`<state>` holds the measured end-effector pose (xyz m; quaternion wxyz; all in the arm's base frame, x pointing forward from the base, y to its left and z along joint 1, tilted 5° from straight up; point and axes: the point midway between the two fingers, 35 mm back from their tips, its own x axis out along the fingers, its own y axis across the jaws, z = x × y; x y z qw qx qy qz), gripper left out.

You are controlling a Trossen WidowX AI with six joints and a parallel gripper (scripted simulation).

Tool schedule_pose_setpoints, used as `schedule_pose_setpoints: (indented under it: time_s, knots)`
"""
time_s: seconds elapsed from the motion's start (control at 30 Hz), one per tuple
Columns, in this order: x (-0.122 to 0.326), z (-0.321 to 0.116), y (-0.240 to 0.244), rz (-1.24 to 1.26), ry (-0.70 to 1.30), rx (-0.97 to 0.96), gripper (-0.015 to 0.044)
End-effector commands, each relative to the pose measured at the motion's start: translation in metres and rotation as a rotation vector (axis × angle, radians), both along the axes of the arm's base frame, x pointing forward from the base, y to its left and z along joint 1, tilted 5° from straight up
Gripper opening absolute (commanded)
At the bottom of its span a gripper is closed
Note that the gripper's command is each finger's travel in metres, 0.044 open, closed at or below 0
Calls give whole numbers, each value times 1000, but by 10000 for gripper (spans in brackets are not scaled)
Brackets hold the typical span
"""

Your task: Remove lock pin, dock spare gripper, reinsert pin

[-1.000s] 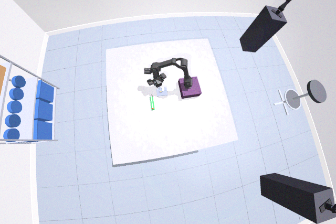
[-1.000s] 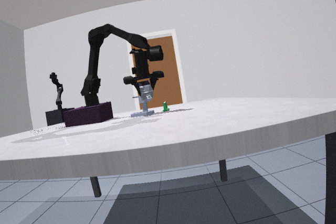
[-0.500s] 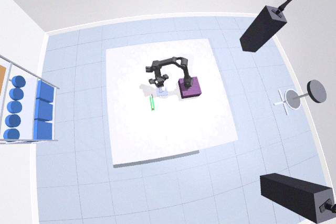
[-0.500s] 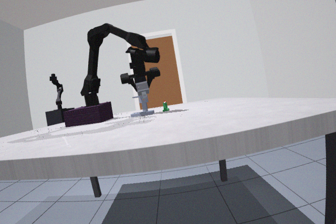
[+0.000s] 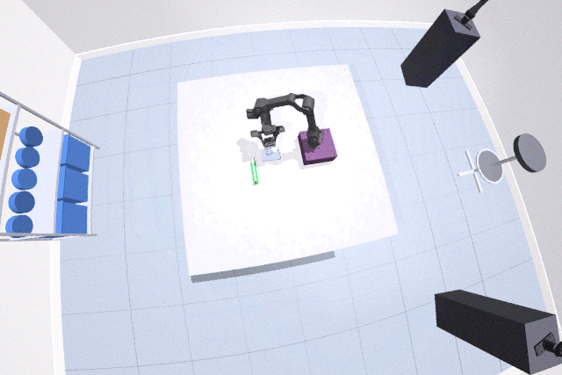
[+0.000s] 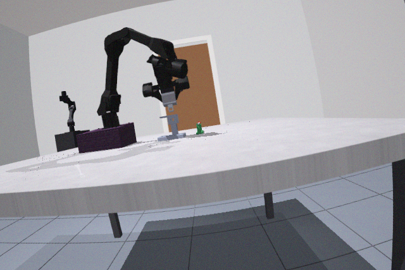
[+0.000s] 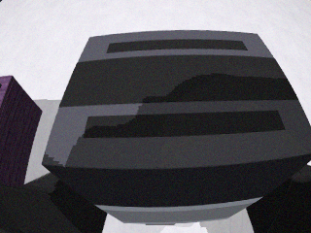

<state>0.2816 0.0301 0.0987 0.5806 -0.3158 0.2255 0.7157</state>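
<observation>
While the spare gripper point(image 5: 270, 140) point(image 6: 169, 98) point(image 7: 174, 146) is clamped in the tool point(image 5: 269, 133) point(image 6: 168, 92), spigot down, the mount's socket point(image 5: 270, 151) point(image 6: 173, 119) is seen below it, seemingly almost in line, on the bench point(image 5: 290, 226) point(image 6: 261, 149).

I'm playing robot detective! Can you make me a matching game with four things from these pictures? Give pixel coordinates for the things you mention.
1. spare gripper point(image 6: 169, 98) point(image 7: 174, 146)
2. mount point(image 6: 174, 126) point(image 5: 271, 157)
3. purple block point(image 5: 324, 153) point(image 6: 121, 138) point(image 7: 17, 126)
4. door point(image 6: 199, 87)

A. brown
B. under the arm's foot
C. held in the fingers point(image 6: 168, 92)
D. standing on the table point(image 5: 226, 226) point(image 6: 261, 149)

Pairs: 1-C, 2-D, 3-B, 4-A
</observation>
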Motion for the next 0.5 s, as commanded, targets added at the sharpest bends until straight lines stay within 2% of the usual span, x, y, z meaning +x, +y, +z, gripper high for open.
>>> schedule_pose_setpoints:
  time_s: [0.0,0.2,0.47]
  knots:
    - [-1,10,4,-46,26,71,0]
    - [-1,23,9,-106,60,161,0]
    - [-1,20,10,-107,59,163,0]
